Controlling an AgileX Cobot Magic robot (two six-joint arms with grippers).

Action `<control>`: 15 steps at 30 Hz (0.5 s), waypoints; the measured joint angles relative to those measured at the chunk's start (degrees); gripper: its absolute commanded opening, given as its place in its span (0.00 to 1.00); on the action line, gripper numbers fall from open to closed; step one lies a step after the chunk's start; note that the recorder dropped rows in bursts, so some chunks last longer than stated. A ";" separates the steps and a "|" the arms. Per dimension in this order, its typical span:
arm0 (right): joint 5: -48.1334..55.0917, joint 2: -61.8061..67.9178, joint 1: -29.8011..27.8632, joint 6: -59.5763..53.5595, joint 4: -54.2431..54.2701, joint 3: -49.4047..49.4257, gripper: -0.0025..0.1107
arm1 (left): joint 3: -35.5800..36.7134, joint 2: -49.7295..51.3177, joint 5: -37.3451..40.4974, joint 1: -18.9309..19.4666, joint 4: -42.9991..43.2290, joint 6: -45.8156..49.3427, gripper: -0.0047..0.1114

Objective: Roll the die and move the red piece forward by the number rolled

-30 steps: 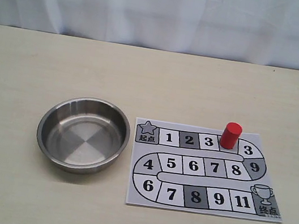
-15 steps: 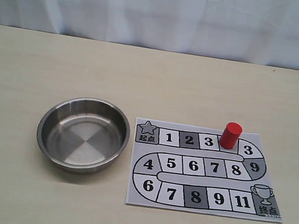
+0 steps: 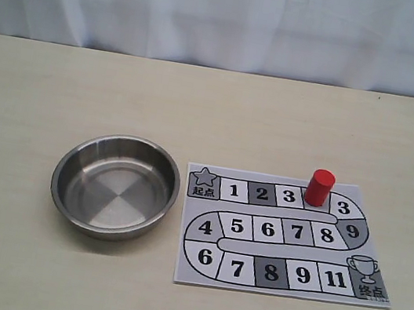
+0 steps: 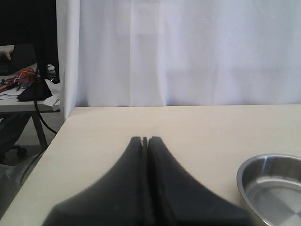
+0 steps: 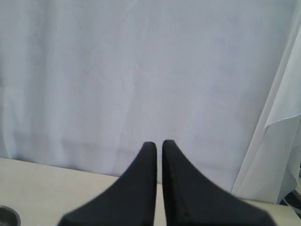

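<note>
Left gripper point(image 4: 145, 139) closed; red piece point(image 3: 319, 187) unmoved.

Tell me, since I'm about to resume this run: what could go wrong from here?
1. No die shows in any view: the round steel bowl is empty, and the left hand and right hand are both shut and empty, so the roll may stall.
2. The upright red cylinder piece hides its own square on the printed paper board, whose numbers repeat (two 3s), so counting by numerals could misplace it.
</note>
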 measured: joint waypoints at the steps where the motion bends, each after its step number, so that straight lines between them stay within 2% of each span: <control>1: -0.56 -0.59 0.00 -0.11 0.00 0.46 0.06 | 0.00 0.00 0.00 0.00 0.00 0.00 0.04; 8: -5.27 -0.84 0.62 -1.38 0.24 4.81 0.06 | 0.00 0.00 0.00 0.00 0.00 0.00 0.04; 15: -14.61 -0.84 0.67 -0.12 0.24 15.03 0.06 | 0.00 0.00 0.00 0.00 0.00 0.00 0.04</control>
